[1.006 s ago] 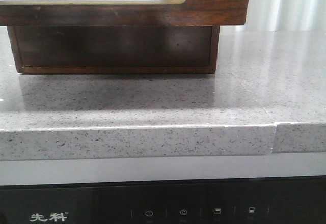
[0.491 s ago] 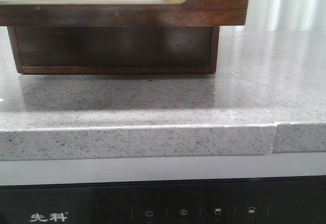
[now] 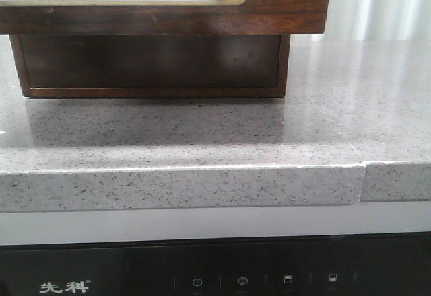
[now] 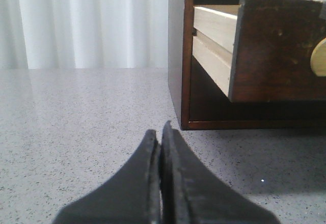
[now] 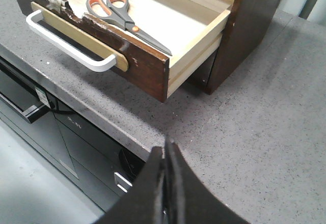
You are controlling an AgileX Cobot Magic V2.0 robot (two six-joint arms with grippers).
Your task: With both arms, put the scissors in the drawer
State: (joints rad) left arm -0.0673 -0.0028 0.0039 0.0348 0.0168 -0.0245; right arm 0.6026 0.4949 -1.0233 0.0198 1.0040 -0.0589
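Left wrist view first: my left jaws, low in the frame, are pressed together on nothing, above the grey desk, with the drawer pulled out at upper right. In the right wrist view the scissors lie flat inside that drawer, upper left, and my right jaws are pressed together, empty. I judge placing is done; next comes pushing the drawer shut squarely.
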